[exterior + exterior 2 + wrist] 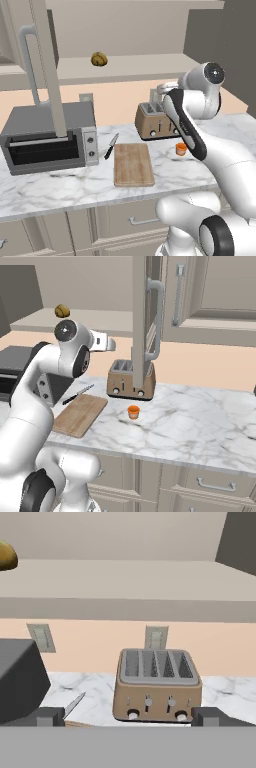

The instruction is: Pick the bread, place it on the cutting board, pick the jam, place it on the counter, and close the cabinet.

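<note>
The white jointed arm [200, 125] is seen folded: from the base at about 5 o'clock in the left base view it is bent to a low elbow near 4 o'clock, and the forearm is raised up and left to the wrist near 2 o'clock. The hand is held level above the desk, aimed at the back wall. The gripper [127, 717] is marked in the hand view by two small dark fingertips [47, 717], set wide apart at 7 and 5 o'clock; nothing is held between them and nothing is touched.

The small round golden-brown bread roll [99, 59] is lying on the shelf of the beige-grey tall-doored cabinet [47, 65], at about 11 o'clock in the left base view; the cabinet door stands open. The small squat orange jam jar [181, 149] is standing on the white grey-veined marble desk [200, 421], at about 4 o'clock from the tan four-slot toaster [157, 684]. The flat light-brown wooden cutting board [133, 164] is lying bare near the middle of the desk, with a dark-handled knife [111, 146] just beside its far left corner. A grey toaster oven [50, 137] is placed at 9 o'clock. No writing or brand can be read on any item.
</note>
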### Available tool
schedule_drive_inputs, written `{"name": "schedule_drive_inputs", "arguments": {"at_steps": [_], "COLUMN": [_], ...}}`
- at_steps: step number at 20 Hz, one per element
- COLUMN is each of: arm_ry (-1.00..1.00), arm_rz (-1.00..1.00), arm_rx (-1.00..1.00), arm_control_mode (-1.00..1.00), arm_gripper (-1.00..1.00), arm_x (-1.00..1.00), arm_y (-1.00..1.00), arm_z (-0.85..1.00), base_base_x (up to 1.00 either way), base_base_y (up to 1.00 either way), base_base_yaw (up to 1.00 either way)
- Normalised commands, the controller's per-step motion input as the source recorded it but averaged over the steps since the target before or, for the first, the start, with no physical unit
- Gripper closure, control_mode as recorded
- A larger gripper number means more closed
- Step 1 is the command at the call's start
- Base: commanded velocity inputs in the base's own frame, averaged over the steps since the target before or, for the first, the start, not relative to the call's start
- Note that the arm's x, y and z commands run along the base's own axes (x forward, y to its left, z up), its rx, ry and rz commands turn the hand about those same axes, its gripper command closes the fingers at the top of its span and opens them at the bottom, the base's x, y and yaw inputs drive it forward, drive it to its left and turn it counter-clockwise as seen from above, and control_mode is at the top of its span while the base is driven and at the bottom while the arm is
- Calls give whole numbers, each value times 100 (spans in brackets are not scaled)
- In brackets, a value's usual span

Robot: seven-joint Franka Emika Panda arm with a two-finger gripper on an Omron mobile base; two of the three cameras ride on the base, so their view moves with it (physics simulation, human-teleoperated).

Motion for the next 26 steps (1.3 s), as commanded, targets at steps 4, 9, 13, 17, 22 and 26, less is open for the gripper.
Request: {"name": "schedule_drive_inputs", "arguments": {"at_steps": [4, 9, 13, 17, 22, 26], "arm_ry": [0, 0, 0, 0, 0, 0], "arm_rz": [6, 7, 6, 4, 3, 3], "arm_rx": [0, 0, 0, 0, 0, 0], "arm_control_mode": [-100, -100, -100, -100, -100, -100], "arm_gripper": [-100, -100, -100, -100, -100, -100], "arm_x": [0, 0, 0, 0, 0, 0], "arm_y": [18, 19, 24, 24, 26, 27], "arm_z": [12, 11, 21, 34, 34, 31], "base_base_x": [0, 0, 0, 0, 0, 0], "base_base_y": [0, 0, 0, 0, 0, 0], "base_base_yaw": [0, 0, 0, 0, 0, 0]}}
